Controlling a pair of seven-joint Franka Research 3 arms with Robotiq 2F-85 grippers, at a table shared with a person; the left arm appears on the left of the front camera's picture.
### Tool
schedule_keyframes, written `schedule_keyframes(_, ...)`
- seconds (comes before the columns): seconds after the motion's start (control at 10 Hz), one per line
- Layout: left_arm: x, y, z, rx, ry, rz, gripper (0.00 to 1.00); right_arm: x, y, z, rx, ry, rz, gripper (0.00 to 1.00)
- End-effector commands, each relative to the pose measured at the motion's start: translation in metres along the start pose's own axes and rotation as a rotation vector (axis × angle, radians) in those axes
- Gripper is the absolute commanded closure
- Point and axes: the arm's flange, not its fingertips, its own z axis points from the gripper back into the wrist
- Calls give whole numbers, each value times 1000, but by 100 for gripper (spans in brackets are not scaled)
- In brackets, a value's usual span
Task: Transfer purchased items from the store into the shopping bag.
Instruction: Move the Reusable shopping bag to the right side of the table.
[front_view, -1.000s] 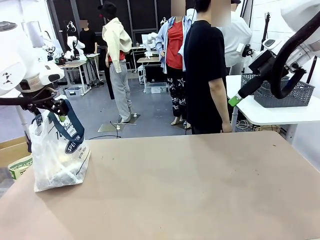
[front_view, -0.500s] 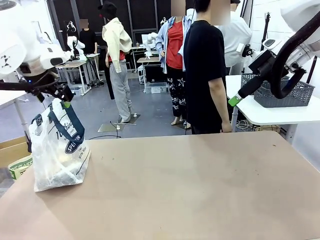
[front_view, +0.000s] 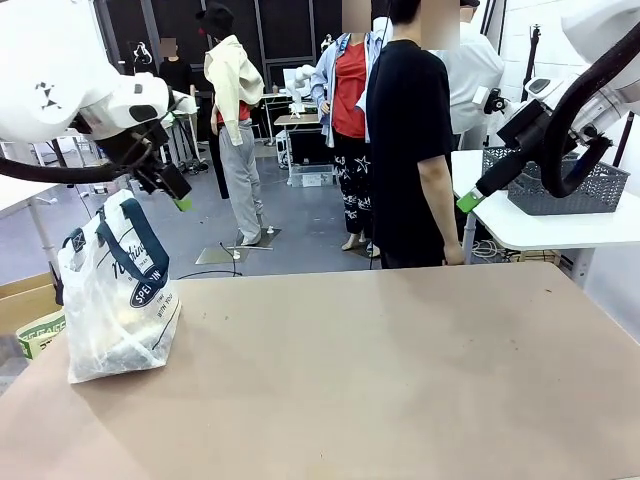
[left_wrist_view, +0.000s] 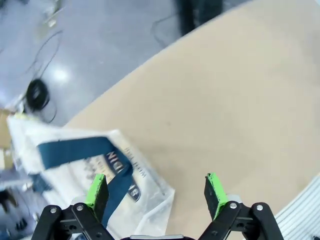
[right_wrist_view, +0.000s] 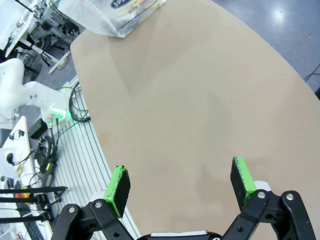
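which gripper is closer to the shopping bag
The left gripper, open just above the shopping bag at the table's left edge. The right gripper hangs open far off beside the grey basket.

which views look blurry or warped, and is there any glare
Left wrist view: the translucent clear plastic shopping bag with navy straps is smeared by motion blur, and a glare spot sits on the grey floor. Right wrist view: wide-angle lens bows the brown table edge. Front view: sharp, evenly lit, with a soft shadow beside the bag.

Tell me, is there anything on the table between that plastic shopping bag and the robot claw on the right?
Nothing: in the front view, bare brown tabletop runs from the shopping bag toward the right gripper, which hangs open above the far edge.
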Motion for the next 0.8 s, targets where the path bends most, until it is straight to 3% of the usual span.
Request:
schedule_keyframes(0.0, 3, 12, -9, -124, -44, -132, 0, 3, 1, 1, -1, -1, -20, 0)
schedule_keyframes(0.2, 9, 8, -17, -231, -119, -210, 0, 3, 1, 1, -1, -1, -20, 0)
schedule_keyframes(0.5, 5, 11, -27, -359, -152, -276, 0, 3, 1, 1, -1, -1, -20, 0)
schedule_keyframes(0.7, 8, -2, -26, -286, -137, -258, 0, 3, 1, 1, -1, -1, -20, 0)
